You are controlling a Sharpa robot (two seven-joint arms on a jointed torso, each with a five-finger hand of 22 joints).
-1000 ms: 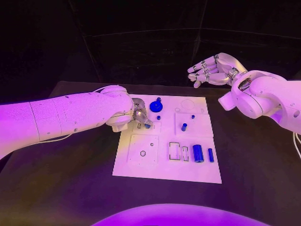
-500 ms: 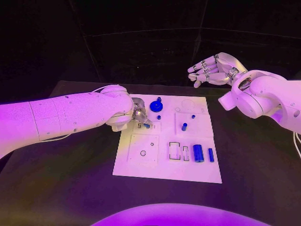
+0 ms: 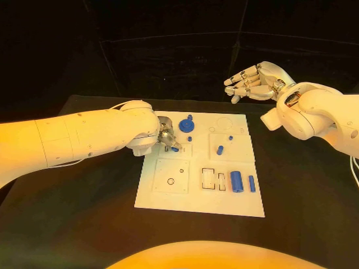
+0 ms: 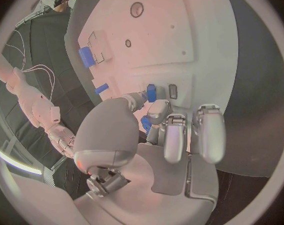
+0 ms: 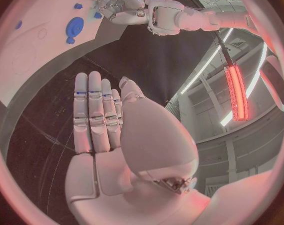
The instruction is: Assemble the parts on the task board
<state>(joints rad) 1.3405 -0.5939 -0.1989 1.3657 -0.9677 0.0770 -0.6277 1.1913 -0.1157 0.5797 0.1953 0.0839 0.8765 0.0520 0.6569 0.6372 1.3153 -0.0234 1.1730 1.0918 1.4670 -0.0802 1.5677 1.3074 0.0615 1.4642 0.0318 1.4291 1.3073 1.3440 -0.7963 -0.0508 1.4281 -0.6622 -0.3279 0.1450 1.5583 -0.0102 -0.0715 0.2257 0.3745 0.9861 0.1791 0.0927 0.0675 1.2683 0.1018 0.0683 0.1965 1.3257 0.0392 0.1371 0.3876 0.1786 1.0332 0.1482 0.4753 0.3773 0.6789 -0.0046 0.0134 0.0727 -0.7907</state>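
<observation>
On a black counter (image 3: 82, 213) in a dark room, the left hand (image 3: 165, 138) pinches a small blue part (image 4: 146, 123) over the white task board (image 3: 197, 199); the right hand (image 3: 252, 82) hovers empty, fingers loosely apart.

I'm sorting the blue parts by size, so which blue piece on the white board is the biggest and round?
The round blue disc near the task board's far edge, just right of the left hand. The other blue parts are small pegs, a slim cylinder and a large thick one.

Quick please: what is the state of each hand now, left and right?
Left hand: fingers closed around a small blue part over the task board.
Right hand: raised beyond the board, fingers apart, holding nothing.
</observation>
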